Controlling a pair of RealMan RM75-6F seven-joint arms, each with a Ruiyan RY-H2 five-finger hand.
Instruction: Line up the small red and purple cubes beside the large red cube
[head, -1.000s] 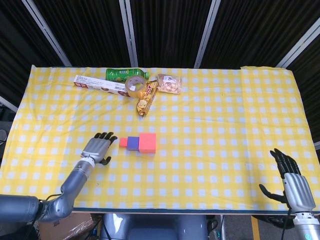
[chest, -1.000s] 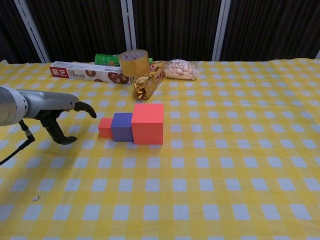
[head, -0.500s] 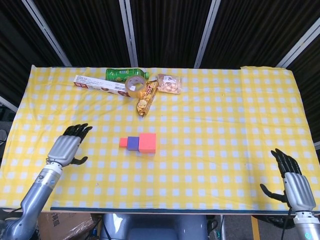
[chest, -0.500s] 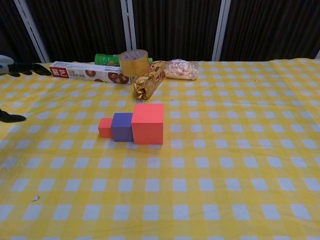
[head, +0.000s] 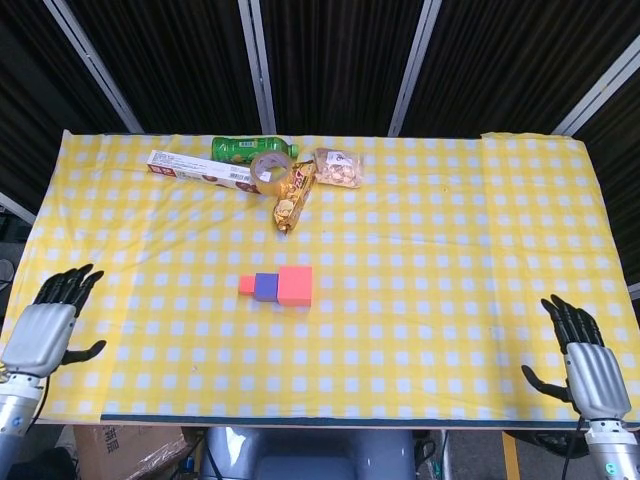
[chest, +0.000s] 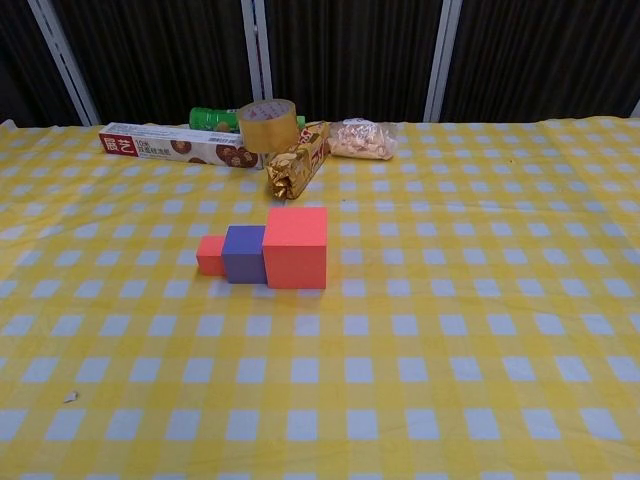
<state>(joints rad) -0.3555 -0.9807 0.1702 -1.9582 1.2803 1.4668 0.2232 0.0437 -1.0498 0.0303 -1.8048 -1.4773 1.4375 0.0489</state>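
Lined up mid-frame on the checked worktop (head: 420, 260): small red cube (head: 246, 285), purple cube (head: 265, 287), large red cube (head: 295, 285), touching in a row. Well apart, left robot hand (head: 45, 325) at lower left and right robot hand (head: 590, 365) at lower right, both released, fingers spread.

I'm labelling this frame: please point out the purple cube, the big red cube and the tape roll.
purple cube (chest: 244, 254): chest view, front face.
big red cube (chest: 296, 259): chest view, front face.
tape roll (chest: 267, 127): chest view, outer band.
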